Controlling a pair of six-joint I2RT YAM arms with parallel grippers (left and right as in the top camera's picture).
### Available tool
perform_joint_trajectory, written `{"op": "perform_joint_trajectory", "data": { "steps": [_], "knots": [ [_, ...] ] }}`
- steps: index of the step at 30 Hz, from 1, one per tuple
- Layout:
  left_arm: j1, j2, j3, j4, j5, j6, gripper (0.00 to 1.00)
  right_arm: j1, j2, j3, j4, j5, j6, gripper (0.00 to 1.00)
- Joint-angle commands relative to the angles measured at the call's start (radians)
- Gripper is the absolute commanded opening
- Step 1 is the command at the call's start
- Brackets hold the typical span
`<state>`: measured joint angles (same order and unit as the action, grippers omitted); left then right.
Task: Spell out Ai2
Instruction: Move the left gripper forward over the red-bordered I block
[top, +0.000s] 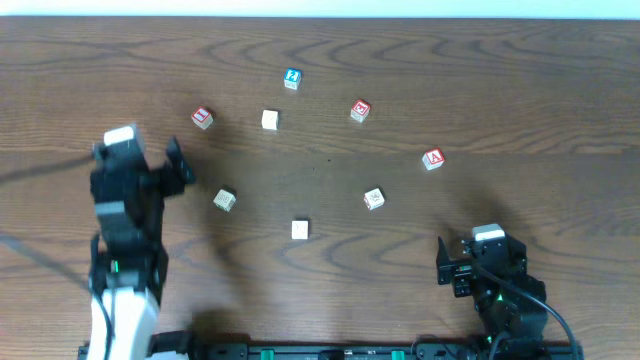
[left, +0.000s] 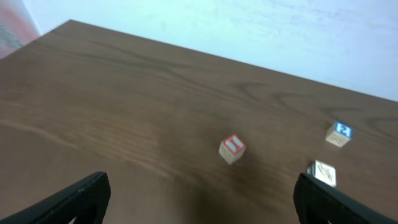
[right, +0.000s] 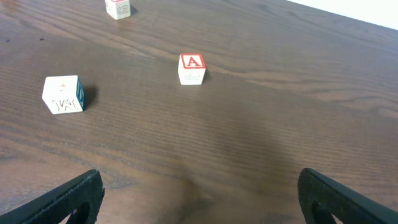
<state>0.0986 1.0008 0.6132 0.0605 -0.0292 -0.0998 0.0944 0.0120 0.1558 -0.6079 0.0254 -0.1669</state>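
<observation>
Several small letter blocks lie scattered on the brown table. A red-edged block marked A (top: 432, 159) sits right of centre and shows in the right wrist view (right: 192, 68). A red-edged block marked I (top: 203, 117) shows in the left wrist view (left: 232, 149). A blue block marked 2 (top: 291, 78) lies at the back and shows in the left wrist view (left: 339, 133). My left gripper (top: 178, 165) is open and empty (left: 202, 190), short of the I block. My right gripper (top: 445, 262) is open and empty (right: 200, 183), well short of the A block.
Other blocks: a plain one (top: 270, 120) (left: 324, 173), a red one (top: 360, 110) (right: 117, 8), a white one with teal (top: 373, 199) (right: 63, 94), and two pale ones (top: 224, 200) (top: 300, 230). The table's far edge meets a white wall (left: 249, 25).
</observation>
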Motion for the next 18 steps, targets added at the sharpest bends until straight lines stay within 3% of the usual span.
{"op": "perform_joint_trajectory", "data": {
  "steps": [1, 11, 18],
  "knots": [
    [0.006, 0.183, 0.143, -0.002, 0.008, 0.025, 0.95, -0.014, -0.006, -0.003, 0.002, -0.007, -0.014, 0.99],
    [0.006, 0.643, 0.558, -0.019, 0.057, 0.025, 0.95, -0.014, -0.006, -0.003, 0.002, -0.008, -0.014, 0.99],
    [0.006, 0.893, 0.864, -0.148, 0.114, 0.000, 0.95, -0.014, -0.006, -0.003, 0.002, -0.007, -0.014, 0.99]
  ]
}}
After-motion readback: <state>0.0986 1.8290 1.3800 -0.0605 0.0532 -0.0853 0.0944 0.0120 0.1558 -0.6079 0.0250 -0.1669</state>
